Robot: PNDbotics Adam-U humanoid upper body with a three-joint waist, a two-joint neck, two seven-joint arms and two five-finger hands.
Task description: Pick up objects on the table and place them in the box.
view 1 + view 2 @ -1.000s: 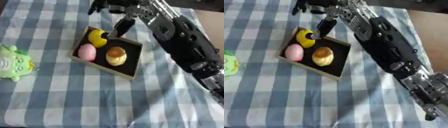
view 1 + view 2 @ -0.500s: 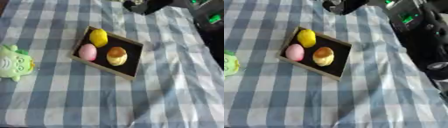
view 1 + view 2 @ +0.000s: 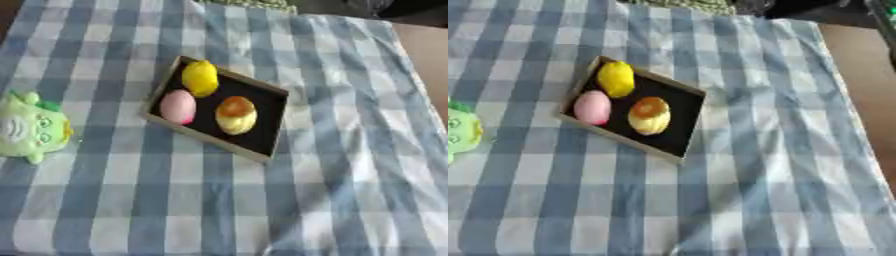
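A shallow black box (image 3: 265, 131) with a tan rim lies askew at the middle of the blue checked tablecloth. Inside it lie a yellow lemon-shaped thing (image 3: 199, 78), a pink egg-shaped thing (image 3: 178, 106) and a round orange-brown bun-like thing (image 3: 236, 114). A green plush toy (image 3: 30, 128) with a pale face lies on the cloth at the left edge, well apart from the box. Neither hand shows in either view.
The checked cloth (image 3: 332, 190) is wrinkled to the right of the box. A bare brown table edge (image 3: 864, 75) shows at the far right. Something dark sits at the top right corner beyond the cloth.
The right arm and hand, which hung over the box by the yellow thing, have drawn away up and to the right and all but left the views. The yellow thing stays in the box.
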